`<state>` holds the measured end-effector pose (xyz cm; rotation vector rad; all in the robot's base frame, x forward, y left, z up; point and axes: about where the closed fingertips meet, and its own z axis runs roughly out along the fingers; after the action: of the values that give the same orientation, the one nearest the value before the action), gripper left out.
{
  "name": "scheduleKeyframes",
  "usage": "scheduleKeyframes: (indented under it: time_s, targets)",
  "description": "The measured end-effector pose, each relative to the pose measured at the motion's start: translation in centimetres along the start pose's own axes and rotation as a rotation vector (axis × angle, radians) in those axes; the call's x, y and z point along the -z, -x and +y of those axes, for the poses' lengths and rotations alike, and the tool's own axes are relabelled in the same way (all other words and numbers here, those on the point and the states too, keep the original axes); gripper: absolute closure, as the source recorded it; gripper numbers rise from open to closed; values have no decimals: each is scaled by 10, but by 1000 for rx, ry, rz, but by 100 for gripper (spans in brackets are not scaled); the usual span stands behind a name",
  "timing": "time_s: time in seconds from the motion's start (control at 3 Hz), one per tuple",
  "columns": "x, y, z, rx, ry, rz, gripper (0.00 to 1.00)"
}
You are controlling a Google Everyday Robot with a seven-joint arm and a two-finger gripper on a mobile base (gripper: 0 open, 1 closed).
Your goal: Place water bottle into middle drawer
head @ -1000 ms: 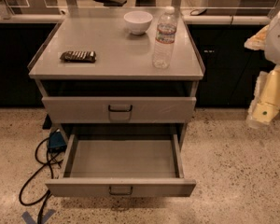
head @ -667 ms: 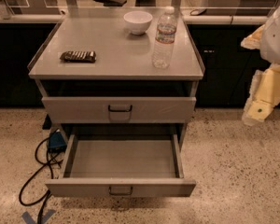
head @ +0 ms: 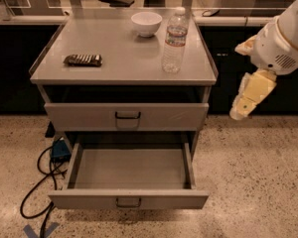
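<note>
The water bottle stands upright on the right side of the grey cabinet top, clear with a white cap and a pale label band. The middle drawer is pulled wide open below, and nothing lies inside it. The matching drawer above it is shut. My gripper hangs in the air to the right of the cabinet, a little above the cabinet top's height. It is empty and well apart from the bottle.
A white bowl sits at the back of the cabinet top, left of the bottle. A dark flat packet lies on the left side. Black cables and a blue box lie on the speckled floor at the left.
My gripper and arm have moved left, closer to the cabinet's right side. The bottle, the bowl and the drawers have not moved.
</note>
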<state>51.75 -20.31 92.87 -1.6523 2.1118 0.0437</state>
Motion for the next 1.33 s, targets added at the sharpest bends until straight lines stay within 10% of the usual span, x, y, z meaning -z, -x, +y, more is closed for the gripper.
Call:
scheduleKeyframes:
  time_s: [0.67,1.33]
  targets:
    - [-68,-15,-55,-114,-128,-200,0]
    - [-71,-12,-63,-120,-166,-268,0]
